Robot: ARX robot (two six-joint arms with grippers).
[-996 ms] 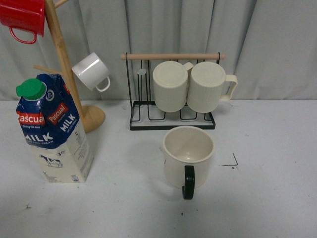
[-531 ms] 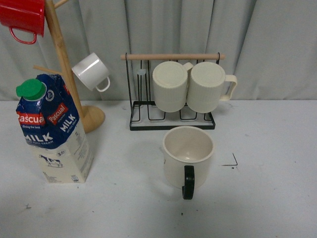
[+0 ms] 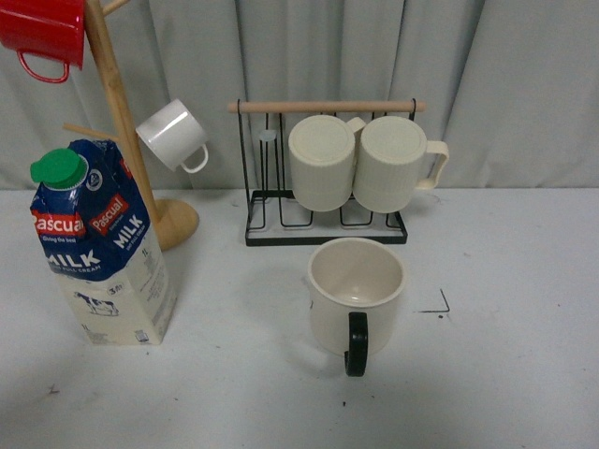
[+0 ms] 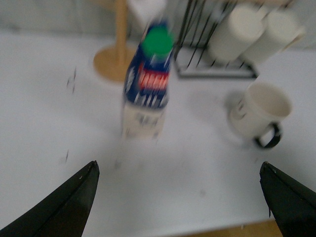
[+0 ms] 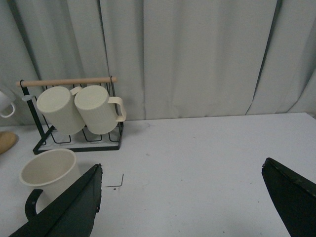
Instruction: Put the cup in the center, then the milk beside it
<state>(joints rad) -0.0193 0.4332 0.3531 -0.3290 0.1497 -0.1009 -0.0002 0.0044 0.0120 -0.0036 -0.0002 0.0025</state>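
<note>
While left tool (image 4: 177, 165) and right tool (image 5: 182, 165) gape empty, cup (image 3: 356, 299) stands upright, milk (image 3: 98, 248) well apart.

No change registers across the front view. The milk (image 3: 99, 248) and the cup (image 3: 356, 301) show no displacement, rotation or tilt relative to the earlier pictures. The wrist views have no earlier pictures for comparison; the left wrist view is blurred.

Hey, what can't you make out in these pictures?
Milk carton: its small print is blurred in the left wrist view.
Cup: its side marking is mostly turned away in the front view.
Red mug: cut off by the front view's top edge.
</note>
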